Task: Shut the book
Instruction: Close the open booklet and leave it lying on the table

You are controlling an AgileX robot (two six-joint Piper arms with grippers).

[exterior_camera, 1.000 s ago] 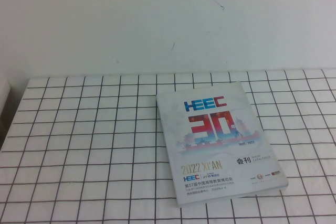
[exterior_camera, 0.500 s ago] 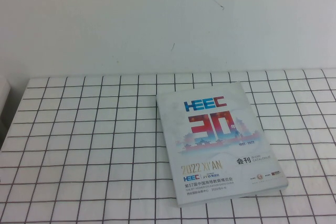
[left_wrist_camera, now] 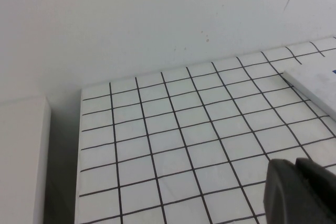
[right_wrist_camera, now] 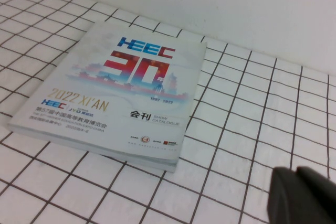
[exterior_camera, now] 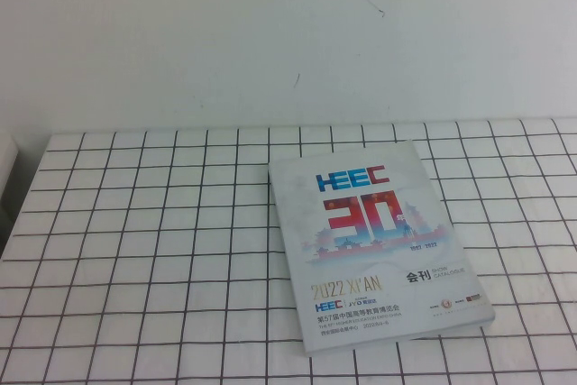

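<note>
The book lies flat and closed on the checked tablecloth, front cover up, with "HEEC 30" and "2022 XI'AN" printed on it. In the right wrist view the same book fills the middle, and my right gripper hovers off to its side over bare cloth, fingers together, holding nothing. In the left wrist view only a corner of the book shows, and my left gripper hangs apart from it, fingers together and empty. Neither gripper appears in the high view.
The white tablecloth with black grid lines covers the table up to a plain white wall. A pale box-like object stands beside the table's left edge.
</note>
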